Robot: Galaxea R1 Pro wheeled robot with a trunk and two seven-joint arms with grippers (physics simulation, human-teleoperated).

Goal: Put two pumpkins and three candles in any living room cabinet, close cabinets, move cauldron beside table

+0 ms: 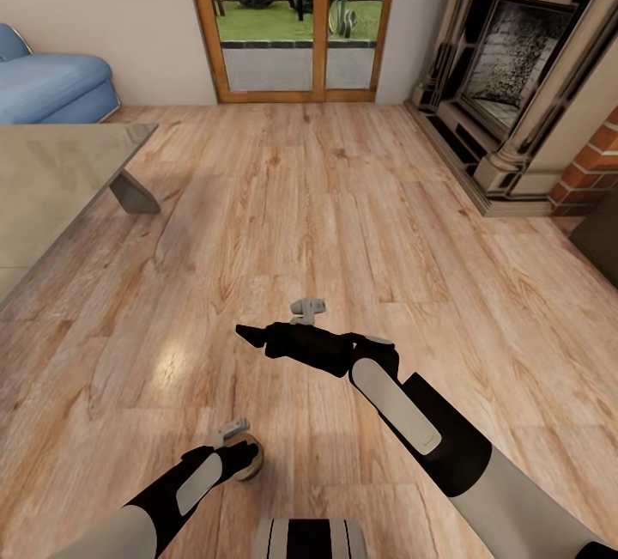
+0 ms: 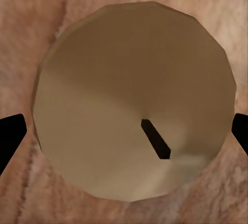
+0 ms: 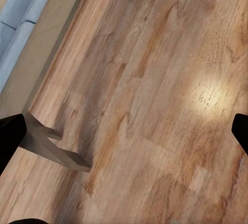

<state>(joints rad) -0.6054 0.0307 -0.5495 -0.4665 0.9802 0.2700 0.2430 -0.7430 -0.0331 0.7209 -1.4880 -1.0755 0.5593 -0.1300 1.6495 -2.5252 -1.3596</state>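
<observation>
Tan and faceted, the short stubby beige candle (image 2: 134, 102) with its dark wick nub sits directly beneath my left gripper (image 2: 124, 131), seen end-on in the left wrist view; the two black fingertips (image 2: 10, 133) flank it at either side, spread wider than the candle, and I cannot tell whether they touch it. From the head view, that gripper (image 1: 243, 458) hangs low over the light wooden plank floor (image 1: 343, 224), the candle (image 1: 251, 467) just showing beneath it. My right gripper (image 1: 249, 336) reaches ahead of the left one, its black fingertips (image 3: 10, 141) spread apart over bare floor, holding nothing. Well beyond and to the left of both grippers stands the low rectangular coffee table with a glossy grey top (image 1: 51, 181) and angled grey legs (image 3: 51, 146).
</observation>
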